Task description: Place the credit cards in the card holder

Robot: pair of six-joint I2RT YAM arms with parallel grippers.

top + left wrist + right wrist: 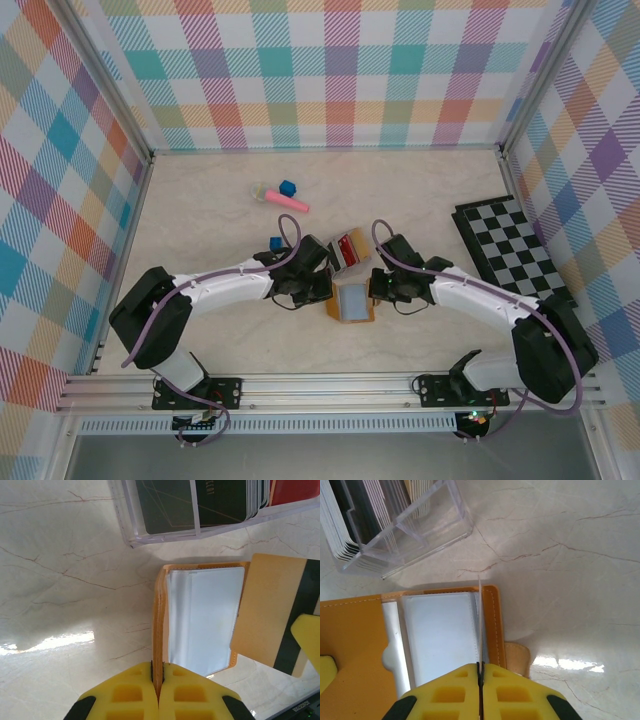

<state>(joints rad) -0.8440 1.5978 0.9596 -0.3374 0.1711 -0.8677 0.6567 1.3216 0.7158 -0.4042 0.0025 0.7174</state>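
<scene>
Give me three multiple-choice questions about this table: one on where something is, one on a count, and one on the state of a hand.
1. Where does the chequered board lie?
A) by the right wall
B) between the two arms
C) by the left wall

2. How many blue cubes are on the table?
A) one
B) two
C) four

3. What is the left hand doing?
A) standing open above the table
B) shut on the card holder's edge
C) shut on a blue cube

Answers:
1 A, the top view shows the board along the right wall.
2 B, one sits by the pink stick and one farther forward.
3 B, its yellow fingers pinch the orange edge.
</scene>
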